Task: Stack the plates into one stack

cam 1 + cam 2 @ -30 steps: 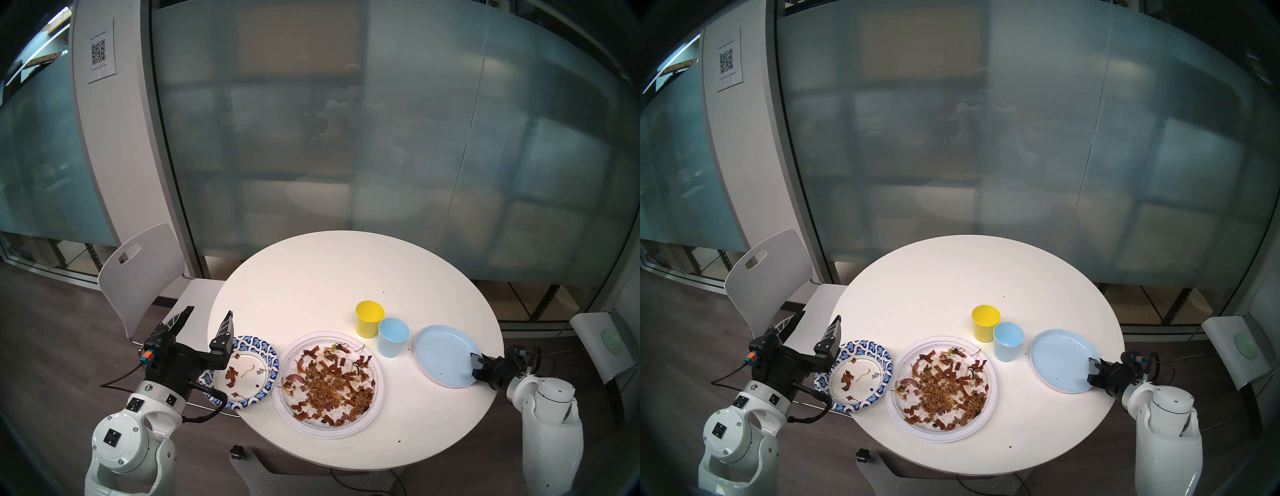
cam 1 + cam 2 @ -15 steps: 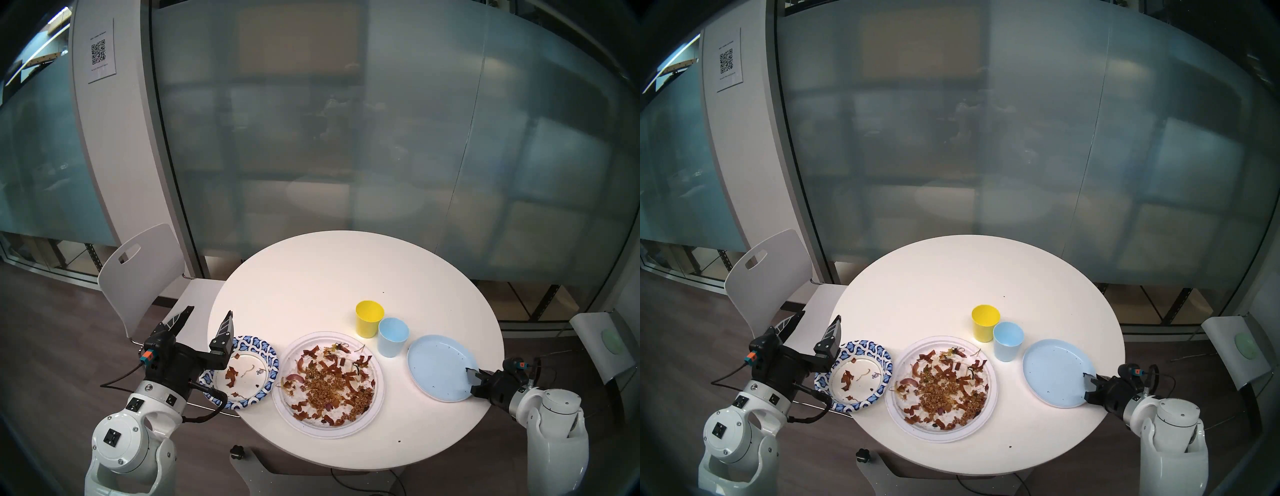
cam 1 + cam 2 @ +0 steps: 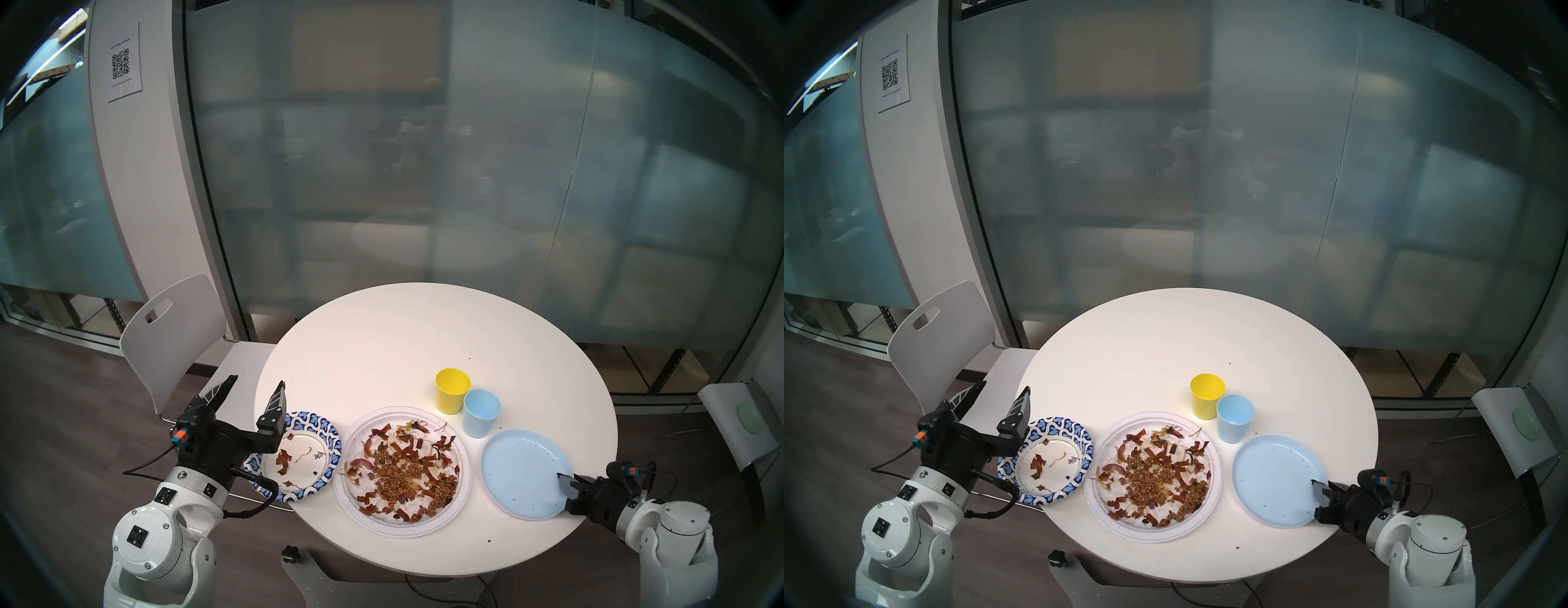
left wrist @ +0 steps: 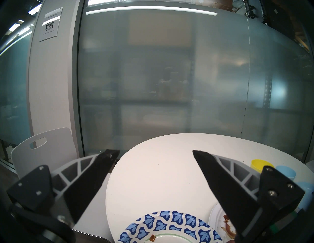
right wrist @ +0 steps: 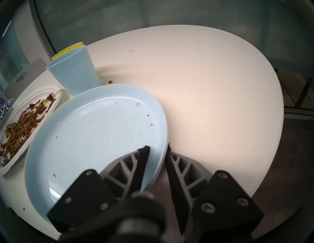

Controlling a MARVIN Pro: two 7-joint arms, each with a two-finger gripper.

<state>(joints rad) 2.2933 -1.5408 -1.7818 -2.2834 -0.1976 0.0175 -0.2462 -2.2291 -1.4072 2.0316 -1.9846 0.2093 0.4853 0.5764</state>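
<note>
The large white paper plate (image 3: pixel 466 467) with brown scraps lies at the table's near middle. It also shows in the right wrist view (image 5: pixel 34 95). The blue-and-white patterned plate (image 3: pixel 322 424) lies to its left and overhangs the table edge. My left gripper (image 3: pixel 255 381) is open and empty, raised beyond that plate's far-left rim (image 4: pixel 161 224). My right gripper (image 3: pixel 566 488) is shut on the near-right rim of the plain light-blue plate (image 3: pixel 524 473), just right of the white plate. The right wrist view shows the fingers (image 5: pixel 143 152) pinching that rim (image 5: pixel 95 132). The pale-pink plate is not clearly visible.
A yellow cup (image 3: pixel 452 392) and a light-blue cup (image 3: pixel 481 414) stand upright just beyond the white and light-blue plates. The round white table (image 3: pixel 403 339) has a white chair (image 3: pixel 169 331) at its far left and another chair (image 3: pixel 738 424) at its right.
My right gripper has drawn the light-blue plate left and toward me, from the table's right edge to just beside the white plate. The left arm has not moved.
</note>
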